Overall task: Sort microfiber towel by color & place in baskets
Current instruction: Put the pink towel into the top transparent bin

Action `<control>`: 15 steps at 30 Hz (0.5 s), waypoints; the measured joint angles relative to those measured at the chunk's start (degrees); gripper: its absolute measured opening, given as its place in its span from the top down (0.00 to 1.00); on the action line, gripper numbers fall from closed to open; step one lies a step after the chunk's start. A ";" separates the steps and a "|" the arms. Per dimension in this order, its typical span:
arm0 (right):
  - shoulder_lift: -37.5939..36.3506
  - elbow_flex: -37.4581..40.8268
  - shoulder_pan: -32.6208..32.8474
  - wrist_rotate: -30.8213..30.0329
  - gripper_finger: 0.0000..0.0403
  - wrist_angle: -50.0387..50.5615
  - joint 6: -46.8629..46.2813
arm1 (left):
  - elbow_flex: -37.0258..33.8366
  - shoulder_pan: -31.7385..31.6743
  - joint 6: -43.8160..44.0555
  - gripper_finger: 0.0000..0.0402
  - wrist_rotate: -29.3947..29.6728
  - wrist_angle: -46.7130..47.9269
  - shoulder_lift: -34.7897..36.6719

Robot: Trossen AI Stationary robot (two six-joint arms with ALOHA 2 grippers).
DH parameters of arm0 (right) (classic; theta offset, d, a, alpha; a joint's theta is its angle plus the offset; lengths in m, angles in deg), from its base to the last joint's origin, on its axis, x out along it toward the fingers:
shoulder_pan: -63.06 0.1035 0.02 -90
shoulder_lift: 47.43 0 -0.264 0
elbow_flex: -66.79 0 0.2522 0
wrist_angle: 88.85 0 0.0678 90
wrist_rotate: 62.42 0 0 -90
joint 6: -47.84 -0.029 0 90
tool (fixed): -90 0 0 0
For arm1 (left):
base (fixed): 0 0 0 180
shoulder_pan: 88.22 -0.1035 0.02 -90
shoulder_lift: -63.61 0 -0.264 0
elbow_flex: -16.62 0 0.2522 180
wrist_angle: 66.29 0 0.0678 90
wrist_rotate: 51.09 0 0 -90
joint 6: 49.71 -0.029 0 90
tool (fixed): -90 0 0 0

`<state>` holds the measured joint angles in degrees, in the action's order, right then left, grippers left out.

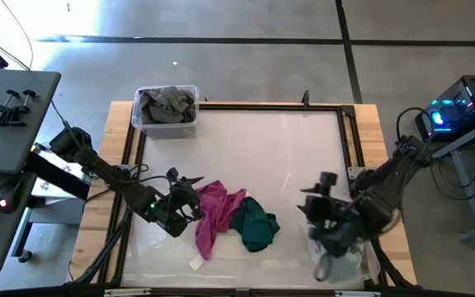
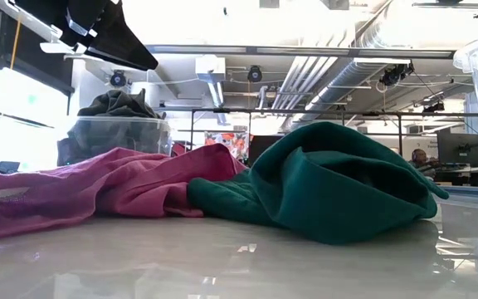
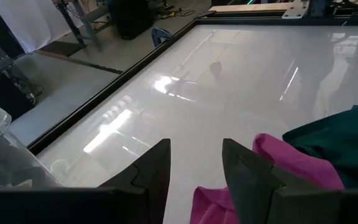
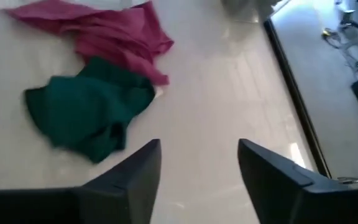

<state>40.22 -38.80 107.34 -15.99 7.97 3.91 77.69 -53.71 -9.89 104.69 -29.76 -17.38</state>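
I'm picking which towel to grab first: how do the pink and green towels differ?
The pink towel is drawn out long, beside the left gripper; the green towel is bunched compactly, toward the right gripper. In the low view green mounds higher, pink lies flatter. Both lie crumpled on the table, touching, outside any basket.

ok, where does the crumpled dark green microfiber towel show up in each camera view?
High view: green towel low centre, right of the pink towel.
Low view: right of centre.
Left wrist view: right edge.
Right wrist view: left of centre.
Shared landmark: the pink towel touching it in all four.
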 joint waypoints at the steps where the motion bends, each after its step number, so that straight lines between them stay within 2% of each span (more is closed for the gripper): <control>1: -0.12 1.42 -1.50 -0.38 0.46 -2.46 1.78 | 0.00 0.00 -0.01 0.67 0.00 -0.01 0.00; 5: -0.08 10.13 -7.27 2.27 0.38 -18.19 14.55 | 0.00 0.00 -0.01 0.67 0.00 -0.01 -0.01; 12: 0.01 29.53 -18.07 22.83 0.34 -58.60 37.74 | 0.00 0.00 -1.69 0.67 -1.56 -0.35 -0.02; 15: 0.01 35.50 -21.50 27.33 0.34 -71.30 43.75 | 0.00 -0.01 -3.44 0.67 -2.96 -1.47 -0.02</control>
<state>40.22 -3.30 85.84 11.34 -63.33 47.66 77.69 -53.73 -13.32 101.74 -31.23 -17.40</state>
